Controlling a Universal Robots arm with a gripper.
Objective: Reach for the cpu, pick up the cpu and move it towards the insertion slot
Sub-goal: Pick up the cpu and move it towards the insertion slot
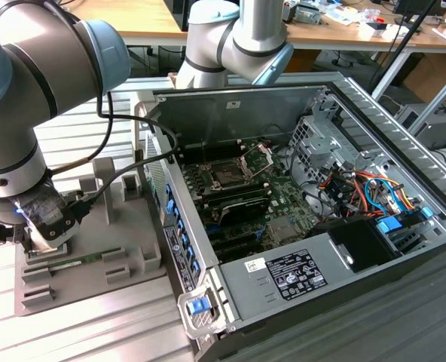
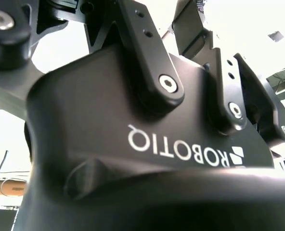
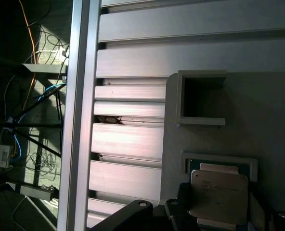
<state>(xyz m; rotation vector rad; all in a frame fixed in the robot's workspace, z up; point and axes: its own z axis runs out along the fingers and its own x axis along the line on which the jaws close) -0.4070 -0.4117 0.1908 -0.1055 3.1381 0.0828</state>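
While the tool [image 1: 46, 240] hangs low over the grey plastic tray [image 1: 125, 226] at the exterior view's left, it is part open. The tray lies on the slatted aluminium desk [image 1: 72, 136], just beside the open computer case [image 1: 321, 271]. In the first wrist view the cpu [image 3: 218, 195] lies flat in 1 shallow recess of the tray, pale metal top facing up, with dark parts of the tool close at both sides. A second, square recess [image 3: 202, 98] sits near it. A green memory stick [image 1: 72, 261] lies in a long groove of the tray. Inside the case the green motherboard [image 1: 276, 204] carries the insertion slot [image 1: 227, 175], dark in the centre, its load plate [image 1: 257, 157] tilted up, well apart from the cpu. Orange and blue cables [image 1: 374, 188] bunch in the case toward the exterior view's right.
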